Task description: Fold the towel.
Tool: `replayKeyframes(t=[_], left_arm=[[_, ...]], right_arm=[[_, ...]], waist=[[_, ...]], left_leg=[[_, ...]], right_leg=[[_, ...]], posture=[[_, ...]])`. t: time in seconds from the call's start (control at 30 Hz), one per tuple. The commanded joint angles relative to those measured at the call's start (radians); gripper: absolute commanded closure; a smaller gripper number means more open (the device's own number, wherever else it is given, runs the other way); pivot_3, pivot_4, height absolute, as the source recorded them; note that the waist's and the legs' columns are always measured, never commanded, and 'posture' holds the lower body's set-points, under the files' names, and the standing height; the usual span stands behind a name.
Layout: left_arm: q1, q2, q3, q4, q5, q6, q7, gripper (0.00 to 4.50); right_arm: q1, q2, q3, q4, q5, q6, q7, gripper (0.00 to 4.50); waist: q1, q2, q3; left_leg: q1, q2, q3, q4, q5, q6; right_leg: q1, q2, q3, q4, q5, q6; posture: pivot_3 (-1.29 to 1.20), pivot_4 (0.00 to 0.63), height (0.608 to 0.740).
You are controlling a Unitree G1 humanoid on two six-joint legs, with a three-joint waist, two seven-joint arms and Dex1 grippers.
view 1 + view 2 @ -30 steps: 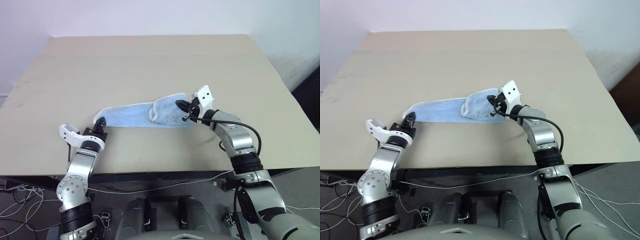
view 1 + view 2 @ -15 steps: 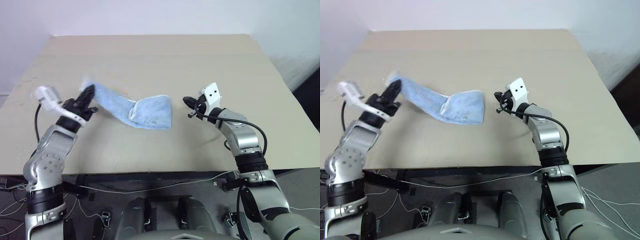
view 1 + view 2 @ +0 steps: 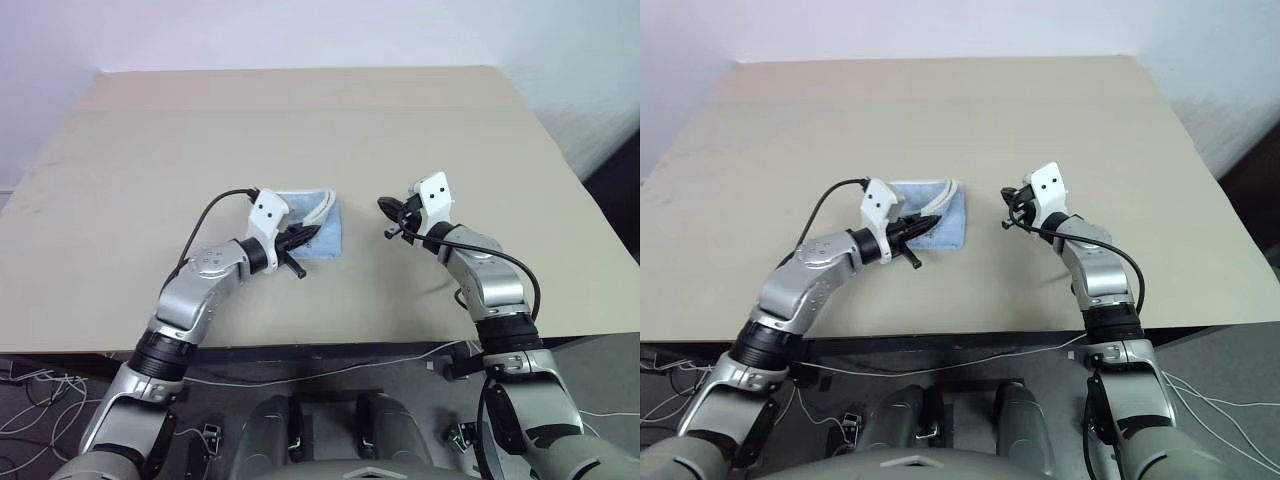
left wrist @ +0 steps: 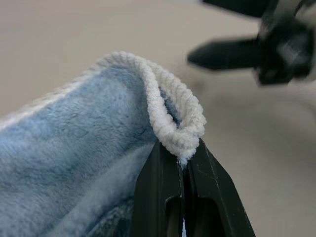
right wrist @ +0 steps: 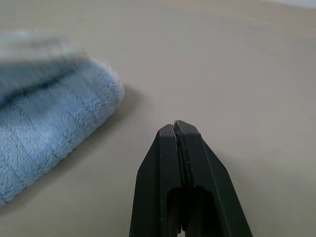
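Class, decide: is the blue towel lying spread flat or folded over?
Folded over: the towel forms a compact doubled bundle, its white edge pinched in the left gripper.

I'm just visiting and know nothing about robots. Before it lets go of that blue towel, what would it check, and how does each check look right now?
1. Left gripper pinches the towel by its white hem: ok, shut on it.
2. Right gripper is clear of the cloth: ok, shut with nothing in it, apart from the towel on bare table.
3. Towel is doubled into a compact stack: ok, it sits bunched under the left gripper.
4. Edges line up neatly: cannot tell, the left arm hides part of the stack.
5. Carried hem rests down on the stack: cannot tell; it looks slightly raised.
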Motion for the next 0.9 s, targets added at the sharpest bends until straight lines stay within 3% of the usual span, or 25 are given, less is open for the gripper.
replayKeyframes(t=[0.03,0.1,0.2,0.47,0.57,0.67,0.77,0.9], left_arm=[[-0.022,-0.039,0.011,0.016,0.034,-0.030,-0.006,4.45],[-0.020,-0.052,0.020,0.024,0.040,-0.027,-0.020,4.45],[-0.006,-0.070,0.055,0.010,0.002,-0.007,-0.049,3.87],[0.048,-0.086,0.210,-0.119,-0.194,0.104,-0.112,1.12],[0.072,-0.085,0.310,-0.163,-0.269,0.131,-0.084,1.12],[0.077,-0.082,0.351,-0.153,-0.254,0.120,-0.038,1.12],[0.067,-0.037,0.345,-0.067,-0.115,0.046,0.020,1.76],[0.051,-0.039,0.318,-0.018,-0.063,-0.007,0.009,3.13]], right_arm=[[0.011,-0.009,-0.025,-0.069,0.012,0.005,-0.014,4.50],[0.015,-0.011,-0.026,-0.073,0.012,0.009,-0.016,4.50],[0.015,-0.009,-0.025,-0.077,0.011,0.012,-0.018,4.50],[-0.006,-0.003,-0.010,-0.064,0.009,0.011,-0.007,4.50],[-0.018,-0.007,-0.006,-0.061,0.008,0.010,0.003,4.50],[-0.025,-0.006,-0.007,-0.066,0.014,0.013,0.013,4.50],[-0.056,0.028,0.013,-0.104,0.043,0.042,0.035,4.50],[-0.088,0.074,0.039,-0.120,0.054,0.081,0.039,4.50]], waist=[[0.001,0.000,0.000],[0.001,0.000,0.000],[0.001,0.000,0.000],[0.000,0.000,0.000],[-0.001,0.000,0.000],[0.001,0.000,0.000],[0.001,0.000,0.000],[0.000,0.000,0.001]], left_leg=[[0.000,0.000,0.000,0.000,0.000,0.000],[0.000,0.000,0.000,0.000,0.000,0.000],[0.000,0.000,0.000,0.000,0.000,0.000],[0.000,0.000,0.000,0.001,0.000,0.001],[0.000,0.000,0.000,0.001,0.000,0.001],[0.000,0.000,-0.001,0.001,0.000,0.001],[0.000,0.000,-0.001,0.001,0.000,0.001],[0.000,0.001,-0.001,0.001,0.000,0.000]], right_leg=[[0.000,0.000,0.000,0.000,0.000,0.000],[0.000,0.000,0.000,0.000,0.000,0.000],[0.000,-0.001,0.000,0.000,0.000,0.000],[0.000,-0.001,0.000,0.001,0.000,0.000],[0.000,-0.001,0.000,0.001,0.000,0.000],[0.001,0.000,0.000,0.001,0.000,0.000],[0.001,0.000,0.000,0.001,0.000,0.000],[0.000,0.001,0.000,0.001,0.000,0.000]], posture=[[0.00,0.150,0.740],[0.00,0.150,0.740],[0.00,0.150,0.740],[0.00,0.150,0.740],[0.00,0.150,0.740],[0.00,0.150,0.740],[0.00,0.150,0.740],[0.00,0.150,0.740]])
